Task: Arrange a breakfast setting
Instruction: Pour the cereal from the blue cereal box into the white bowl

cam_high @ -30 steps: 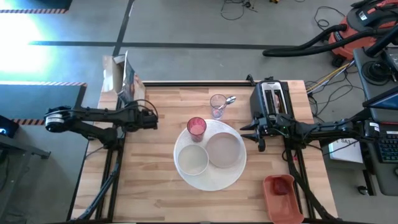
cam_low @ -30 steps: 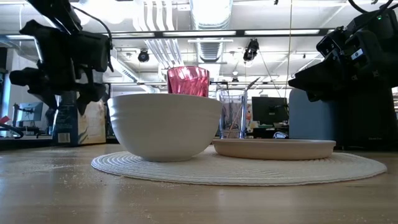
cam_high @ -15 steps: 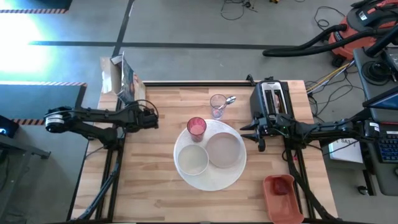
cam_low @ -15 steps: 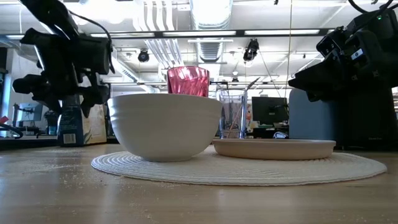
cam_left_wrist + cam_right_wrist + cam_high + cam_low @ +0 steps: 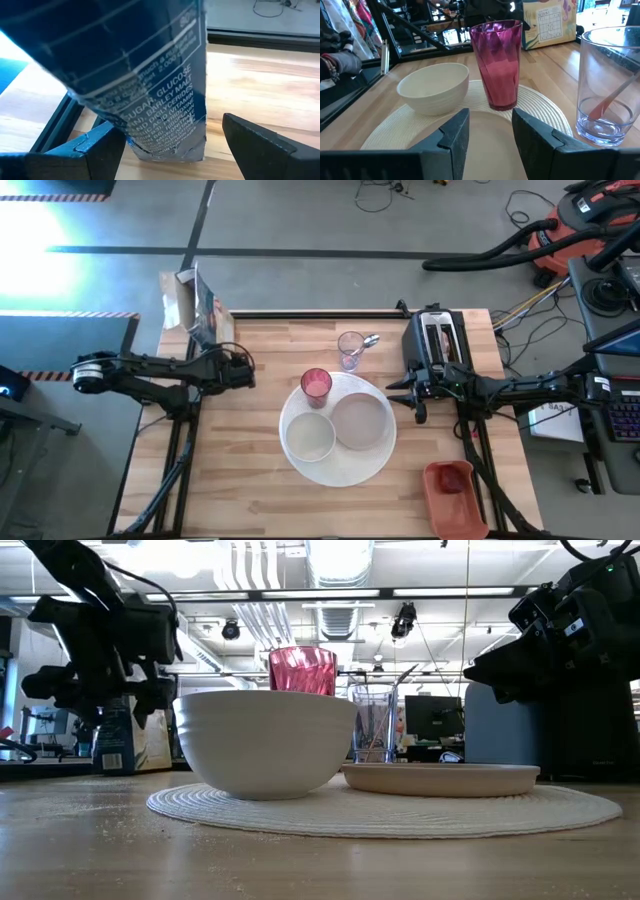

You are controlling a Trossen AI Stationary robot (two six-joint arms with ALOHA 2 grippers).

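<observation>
Watching my left gripper [image 5: 165,142] hang at the table's left side with fingers spread wide around the foot of a tilted cereal box [image 5: 145,75]; not yet clamped; right gripper [image 5: 490,132] sits partly open, empty, beside the toaster [image 5: 437,336]; white bowl [image 5: 309,436], pale plate [image 5: 361,421] and pink cup [image 5: 316,384] sit on the placemat [image 5: 345,468]; spoon [image 5: 368,341] stands in a clear glass [image 5: 350,348] behind; red fruit [image 5: 453,481] in a red tray [image 5: 452,502].

**Print on the cereal box**

The dark blue side panel of the cereal box [image 5: 150,95], seen in the left wrist view, carries white ingredient print: "SUGAR, GLUCOSE", "BARLEY MALT" and "ACID, VITAMIN" can be read; the other lines can be made out only in part. No other lettering in any view can be read.
</observation>
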